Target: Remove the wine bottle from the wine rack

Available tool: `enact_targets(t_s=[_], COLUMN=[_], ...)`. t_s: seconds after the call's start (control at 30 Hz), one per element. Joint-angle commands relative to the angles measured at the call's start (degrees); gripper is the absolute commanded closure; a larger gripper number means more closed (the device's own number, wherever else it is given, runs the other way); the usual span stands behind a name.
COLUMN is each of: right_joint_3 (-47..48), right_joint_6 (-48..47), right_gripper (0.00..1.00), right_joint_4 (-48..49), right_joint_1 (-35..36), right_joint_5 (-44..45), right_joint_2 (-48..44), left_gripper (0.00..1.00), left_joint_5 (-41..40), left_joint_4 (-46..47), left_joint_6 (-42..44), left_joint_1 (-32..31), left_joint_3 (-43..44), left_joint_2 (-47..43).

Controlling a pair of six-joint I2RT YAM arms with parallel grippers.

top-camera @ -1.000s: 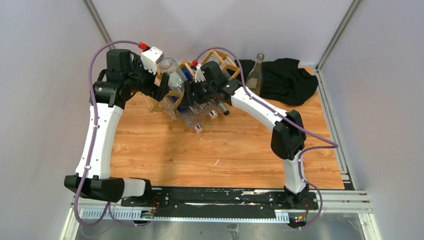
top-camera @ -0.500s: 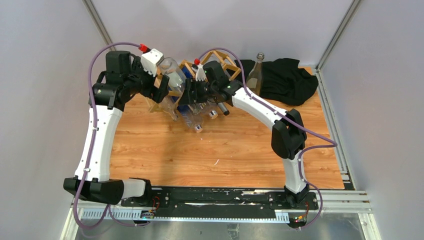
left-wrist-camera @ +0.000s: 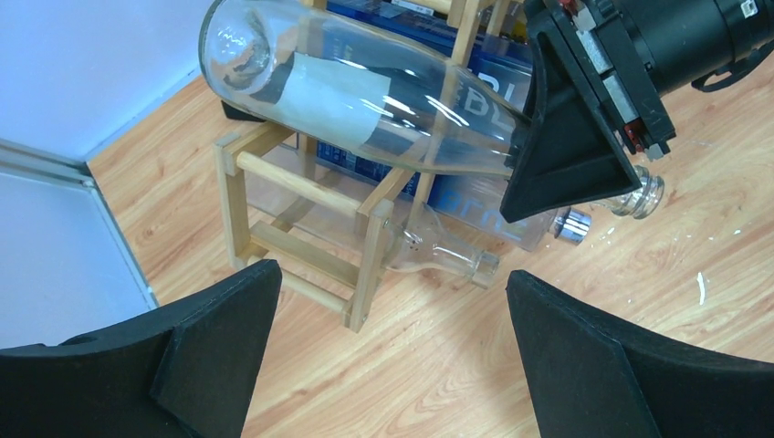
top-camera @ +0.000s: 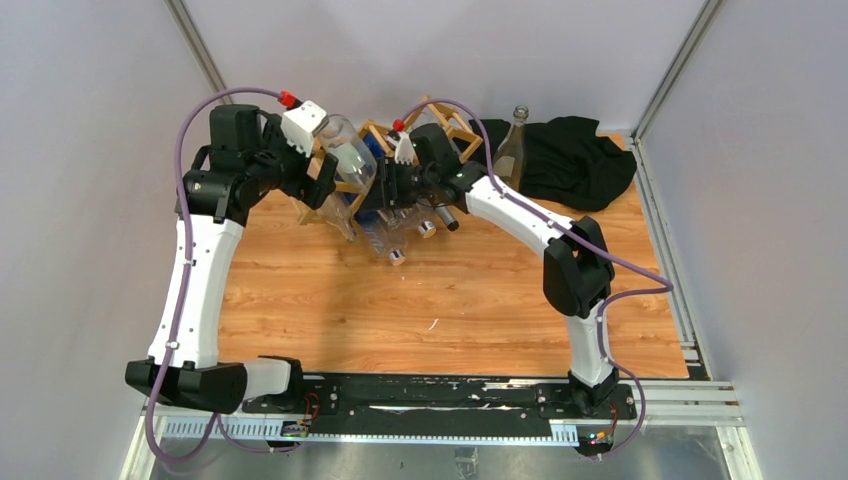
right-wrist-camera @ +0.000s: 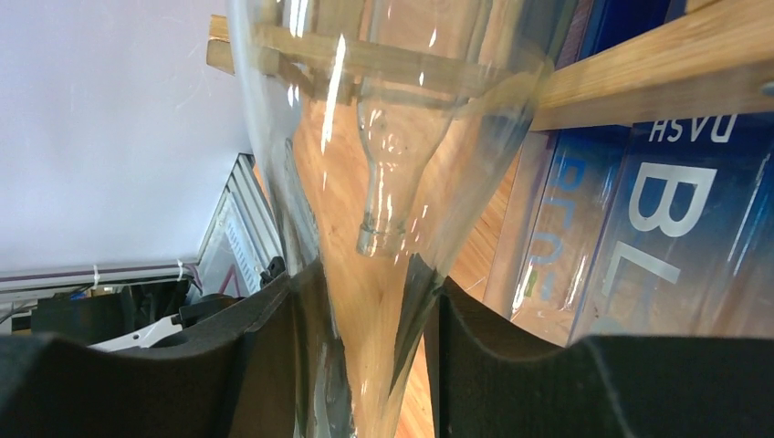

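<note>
Now my right end effector (right-wrist-camera: 360,347) pinches the wine bottle (left-wrist-camera: 365,100), left end effector (left-wrist-camera: 388,301) spread; a crooked pull could tip the wine rack (left-wrist-camera: 372,255).

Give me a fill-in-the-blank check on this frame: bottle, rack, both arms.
The jaws of the right gripper pinch the clear wine bottle at its ____.
The jaws of the left gripper stand ____.
The wine rack is made of ____.
The lone bottle by the black cloth stands ____.
Missing: neck; open; wood; upright.
</note>
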Motion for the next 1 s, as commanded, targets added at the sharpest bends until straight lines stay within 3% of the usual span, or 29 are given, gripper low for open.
enact_targets(t_s=[0.0,0.5,0.77,0.97], right_joint_3=[-0.79,-13.76,-20.28,-23.21], right_joint_6=[0.33,7.12,9.88,9.97], right_gripper=[0.99,1.00,1.00,1.00], right_joint_4=[2.86,22.39,27.80,27.81], right_joint_1=[-0.48,-4.17,-4.80,-4.81], right_joint_5=[-2.96,-11.65,-13.73,-15.24], right_joint_2=[-1.52,-15.17,-20.65,-24.87], left_gripper=[0.00,0.00,0.00,0.00], left_joint_5=[1.24,8.60,13.27,12.12], left_joint_4=[-0.32,-0.32,-0.23,0.00], left_joint_6=[2.07,18.30,25.54,37.60], left_joint_1=[0.51,0.44,-0.15,-2.22], left_joint_3=[-1.15,-3.93,-7.17,-13.49], left_joint_2=[-0.74,-2.49,-6.15,-9.53])
